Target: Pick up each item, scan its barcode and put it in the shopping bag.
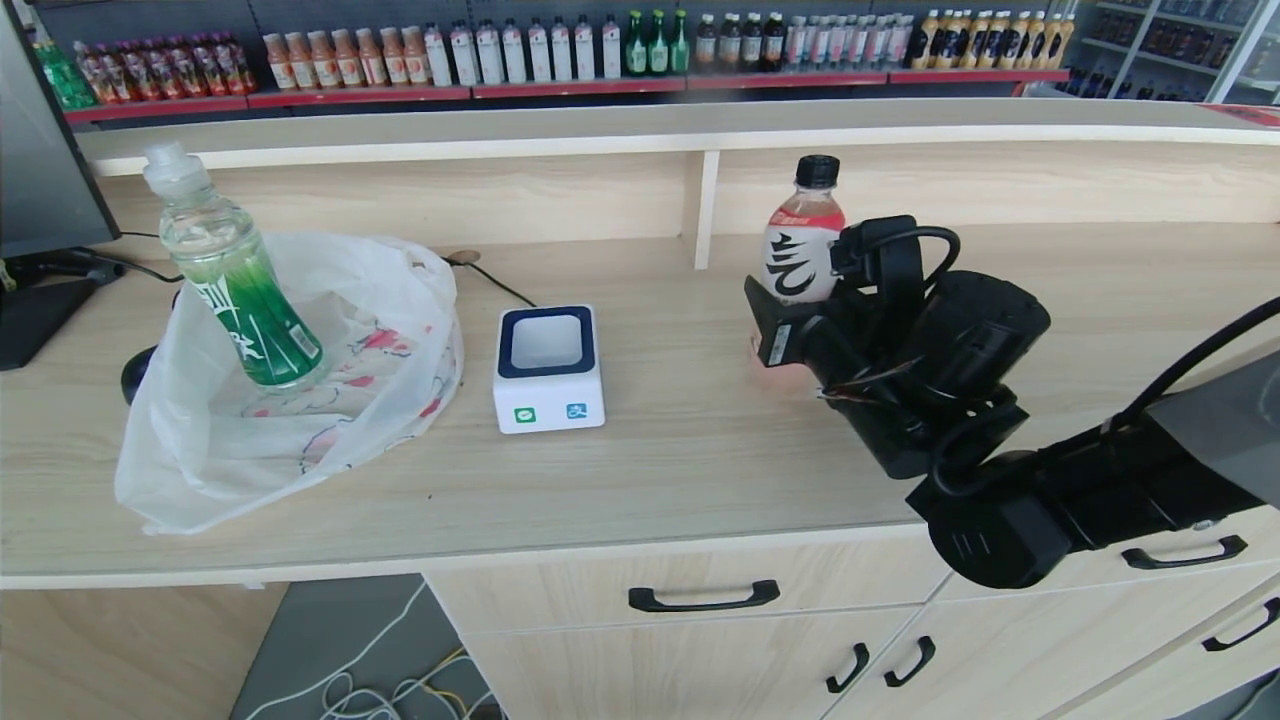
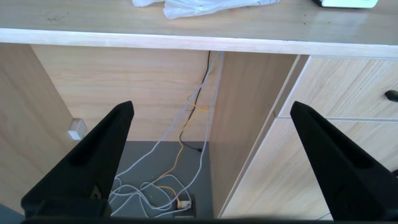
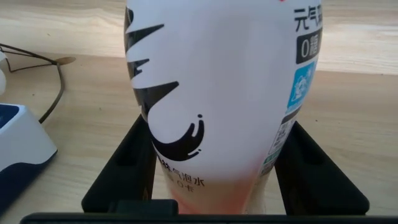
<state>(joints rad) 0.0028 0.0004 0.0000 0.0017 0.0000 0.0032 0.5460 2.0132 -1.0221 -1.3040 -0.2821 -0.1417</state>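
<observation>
Evidently the right gripper (image 3: 217,127) pinches the pink bottle (image 1: 803,255) low on its body; it stands upright on the counter (image 1: 700,460), right of the scanner (image 1: 548,368). The left gripper (image 2: 211,106) hangs spread wide below the counter edge. A green bottle (image 1: 240,290) leans in the bag (image 1: 330,430). Drink shelves (image 1: 560,50) line the back.
</observation>
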